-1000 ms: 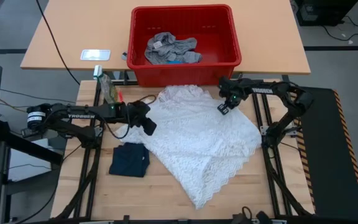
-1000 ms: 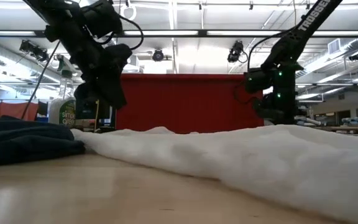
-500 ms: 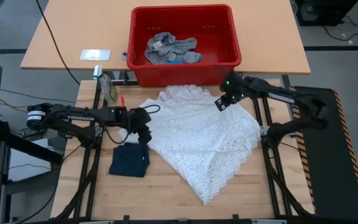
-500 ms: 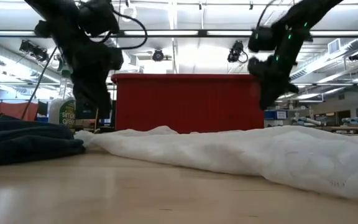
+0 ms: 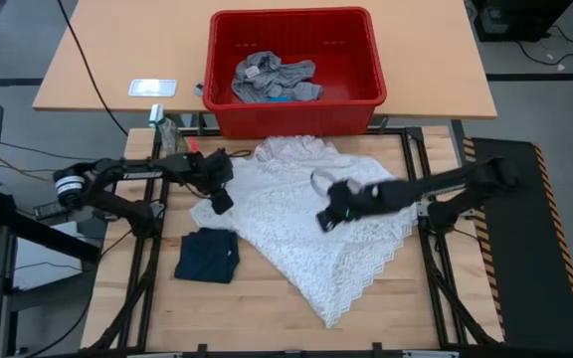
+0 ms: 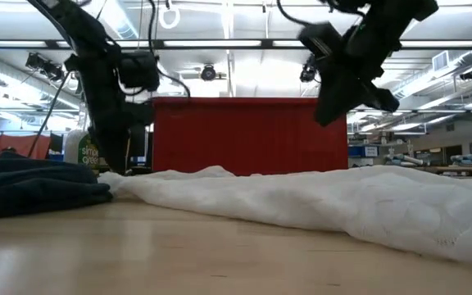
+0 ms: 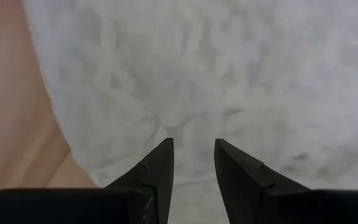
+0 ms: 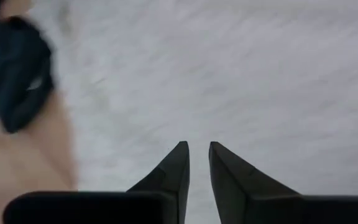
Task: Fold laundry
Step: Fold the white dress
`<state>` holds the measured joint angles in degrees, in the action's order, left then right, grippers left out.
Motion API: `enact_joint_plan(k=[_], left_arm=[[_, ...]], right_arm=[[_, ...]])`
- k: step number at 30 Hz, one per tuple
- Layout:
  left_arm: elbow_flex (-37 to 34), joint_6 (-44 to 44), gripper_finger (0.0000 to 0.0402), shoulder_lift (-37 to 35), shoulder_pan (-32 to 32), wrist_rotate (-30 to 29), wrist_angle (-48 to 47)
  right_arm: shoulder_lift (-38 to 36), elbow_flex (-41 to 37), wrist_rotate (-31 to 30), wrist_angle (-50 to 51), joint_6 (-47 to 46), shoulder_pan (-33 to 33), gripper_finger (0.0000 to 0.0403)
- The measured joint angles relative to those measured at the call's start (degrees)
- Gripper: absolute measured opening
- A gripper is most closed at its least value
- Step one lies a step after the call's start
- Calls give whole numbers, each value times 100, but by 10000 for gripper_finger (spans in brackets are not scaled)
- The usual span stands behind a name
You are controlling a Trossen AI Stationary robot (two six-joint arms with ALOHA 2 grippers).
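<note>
The right gripper (image 8: 198,163) is pointing toward about eight o'clock over the white lace garment (image 8: 229,74), its two dark fingers (image 8: 232,180) standing slightly apart with pale cloth showing in the narrow gap. The dark navy garment (image 8: 14,71) is lying at about ten o'clock on the wooden table (image 8: 23,168).

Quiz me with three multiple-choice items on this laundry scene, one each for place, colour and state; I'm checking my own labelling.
1. Where is the right hand?
A. over the white lace garment
B. inside the basket
C. over the navy garment

2. What colour is the basket?
A. blue
B. red
C. grey

3. How does the navy garment lie?
A. hanging from a hand
B. in the basket
C. on the table, apart from both hands

Answers: 1 A, the high view shows it above the lace; 2 B, its walls are red; 3 C, the left hand is at the lace's edge instead.
</note>
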<state>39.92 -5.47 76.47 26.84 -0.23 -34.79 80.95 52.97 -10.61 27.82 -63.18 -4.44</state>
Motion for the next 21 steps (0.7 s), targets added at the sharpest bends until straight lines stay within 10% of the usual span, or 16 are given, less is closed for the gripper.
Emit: enact_joint_plan(k=[6,13,21], left_arm=[[0,66,117,601,-28,93,-179],[28,380,117,965,-165,1699,-280],[-11,427,117,77,-1023,2369,-285]], right_arm=[[1078,0,-711,-1418,-1853,-1434,66],[1959,42,-170,-1212,-3464,-2482,66],[1687,50,-861,-851,-4803,-3546,69]])
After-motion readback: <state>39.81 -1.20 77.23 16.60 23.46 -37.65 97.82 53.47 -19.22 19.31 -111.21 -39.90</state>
